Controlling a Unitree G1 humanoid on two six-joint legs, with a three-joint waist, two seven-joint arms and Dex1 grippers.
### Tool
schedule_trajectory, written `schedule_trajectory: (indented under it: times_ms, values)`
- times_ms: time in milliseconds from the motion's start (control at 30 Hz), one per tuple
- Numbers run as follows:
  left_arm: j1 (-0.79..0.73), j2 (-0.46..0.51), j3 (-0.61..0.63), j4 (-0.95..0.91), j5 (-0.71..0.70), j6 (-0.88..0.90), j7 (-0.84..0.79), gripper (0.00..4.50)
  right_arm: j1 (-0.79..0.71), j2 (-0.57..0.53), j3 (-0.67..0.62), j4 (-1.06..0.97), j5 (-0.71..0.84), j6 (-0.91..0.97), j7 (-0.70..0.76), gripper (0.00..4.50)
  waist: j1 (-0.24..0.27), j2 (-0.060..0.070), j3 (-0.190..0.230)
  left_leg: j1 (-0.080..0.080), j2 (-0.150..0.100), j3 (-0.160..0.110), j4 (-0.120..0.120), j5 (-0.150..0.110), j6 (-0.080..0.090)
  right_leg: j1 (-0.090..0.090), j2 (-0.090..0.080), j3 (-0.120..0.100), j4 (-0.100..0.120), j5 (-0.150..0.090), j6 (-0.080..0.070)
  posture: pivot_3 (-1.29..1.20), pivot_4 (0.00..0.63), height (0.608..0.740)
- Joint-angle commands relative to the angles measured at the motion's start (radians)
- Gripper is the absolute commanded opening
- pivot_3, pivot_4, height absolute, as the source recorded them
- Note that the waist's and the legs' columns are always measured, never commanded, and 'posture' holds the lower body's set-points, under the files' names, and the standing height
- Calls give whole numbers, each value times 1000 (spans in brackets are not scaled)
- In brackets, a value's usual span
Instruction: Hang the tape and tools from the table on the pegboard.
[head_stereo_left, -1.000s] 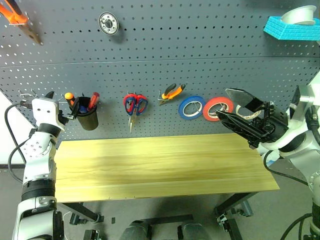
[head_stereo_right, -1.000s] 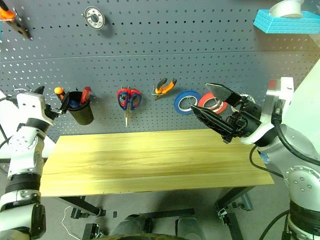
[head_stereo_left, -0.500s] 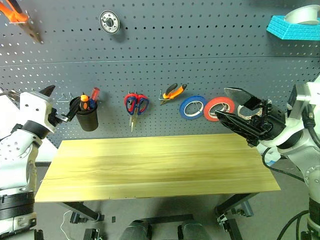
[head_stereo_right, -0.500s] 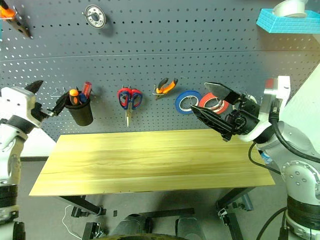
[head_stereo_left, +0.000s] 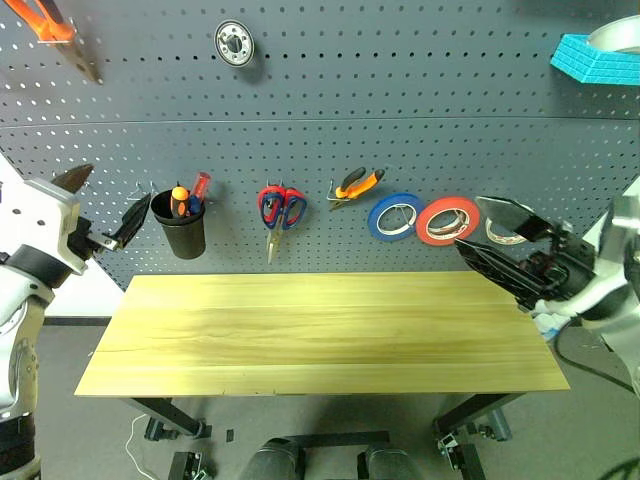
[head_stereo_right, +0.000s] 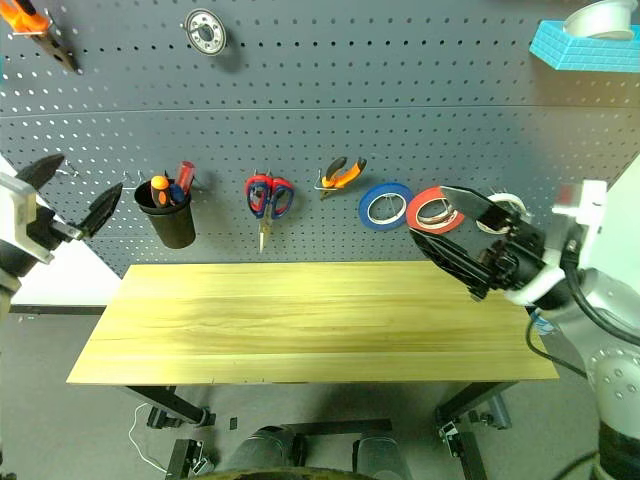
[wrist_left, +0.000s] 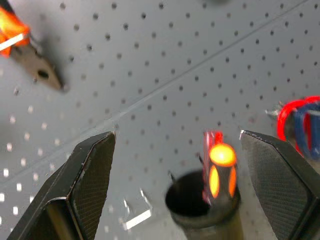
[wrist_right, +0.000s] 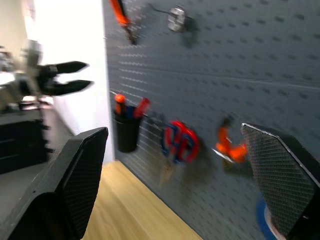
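Note:
The tape (head_stereo_right: 508, 204), a whitish roll, hangs on the pegboard (head_stereo_left: 400, 120) just right of a red roll (head_stereo_left: 445, 220) and is partly hidden behind my right gripper (head_stereo_left: 470, 226). That gripper is open, holds nothing and hovers over the right end of the table (head_stereo_left: 320, 330). My left gripper (head_stereo_left: 103, 202) is open and holds nothing. It sits off the table's left end, a little left of a black cup (head_stereo_left: 180, 232) with screwdrivers (wrist_left: 221, 165). Red-and-blue scissors (head_stereo_left: 277, 207), orange pliers (head_stereo_left: 355, 185) and a blue roll (head_stereo_left: 394, 216) hang in the same row.
Higher on the board hang orange-handled pliers (head_stereo_left: 55, 30) at the top left and a round metal part (head_stereo_left: 234, 42). A blue tray (head_stereo_left: 598, 62) with a grey roll sits at the top right. Grey floor lies below the table's front edge.
My left gripper has drawn back from the black cup, up and to the left. My right gripper has shifted right and slightly down, away from the red roll. The view has also shifted.

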Motion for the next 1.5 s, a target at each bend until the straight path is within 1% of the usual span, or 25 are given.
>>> schedule_trajectory:
  times_ms: [33, 100, 233, 333, 433, 600, 667, 833, 900, 1067, 1233, 1500]
  values:
    - [8, -40, -16, -14, -21, 1, -4, 4158, 58, 48, -16, -31, -41, -51, -12, 4500, 1, 0, 0, 0, 0, 0, 0, 0, 0, 0, 0, 0, 0, 0, 0, -45, 0, 717]
    - [5, -73, -45, 21, -19, -15, -18, 4158, 81, 68, 25, -12, -120, -87, -14, 4500, 1, 1, -1, 2, 0, 0, 0, 0, 0, 2, 0, 0, 0, 0, 0, -47, 0, 717]
    - [51, -134, -101, 102, -3, -47, -64, 4158, 98, 135, 83, 19, -203, -130, -51, 4500, -8, 3, -3, 5, 0, 1, 0, 0, 0, 5, 0, 0, -1, -2, -3, -55, 0, 717]
    - [81, -190, -115, 159, -9, -49, -54, 4158, 157, 171, 156, 55, -334, -182, -66, 4500, -7, 2, -4, 5, 0, 1, -1, 0, 0, 4, 0, 0, -1, 0, -1, -50, 0, 717]
    - [124, -222, -133, 223, 14, -79, -64, 4158, 211, 198, 190, 72, -376, -215, -56, 4500, -5, 2, -4, 4, 0, 0, -2, 0, 0, 4, 0, 0, -2, 0, -1, -49, 0, 717]
    - [202, -264, -151, 286, 20, -113, -90, 4158, 277, 236, 202, 83, -377, -242, -39, 4500, -5, 2, -6, 4, 0, 0, -2, 0, 0, 4, 0, 0, -3, 0, -1, -50, 0, 717]
    - [208, -274, -155, 311, 27, -128, -92, 4158, 292, 245, 205, 87, -376, -248, -33, 4500, -5, 3, -6, 5, 1, 0, -1, -1, -1, 5, 0, 0, -3, -2, -3, -49, 0, 717]
    - [229, -297, -174, 386, 21, -137, -119, 4158, 334, 275, 213, 115, -386, -272, -21, 4500, -5, 5, -9, 10, 1, 0, -2, -2, -3, 11, 0, 0, -5, -3, -4, -49, 0, 717]
    - [248, -309, -184, 396, 4, -142, -153, 4158, 347, 287, 213, 128, -392, -283, -21, 4500, -6, 5, -9, 13, 1, 0, -3, -3, -2, 15, 0, 0, -7, -4, -7, -50, 0, 717]
    - [263, -332, -209, 447, 1, -159, -211, 4158, 391, 332, 220, 181, -414, -336, -7, 4500, -6, 5, -10, 14, 1, 0, -4, -4, -2, 16, 0, 0, -10, -4, -7, -49, 0, 717]
    - [256, -338, -220, 478, -19, -159, -259, 4158, 414, 352, 237, 196, -412, -354, 17, 4500, -6, 8, -11, 14, 1, 0, -4, -4, -2, 16, 0, 0, -10, -4, -7, -51, 0, 717]
    - [271, -326, -217, 495, -83, -102, -378, 4158, 477, 355, 251, 198, -382, -340, 72, 4500, -7, 10, -13, 13, 1, 0, -5, -4, -1, 16, -1, 0, -11, -5, -7, -54, 0, 717]
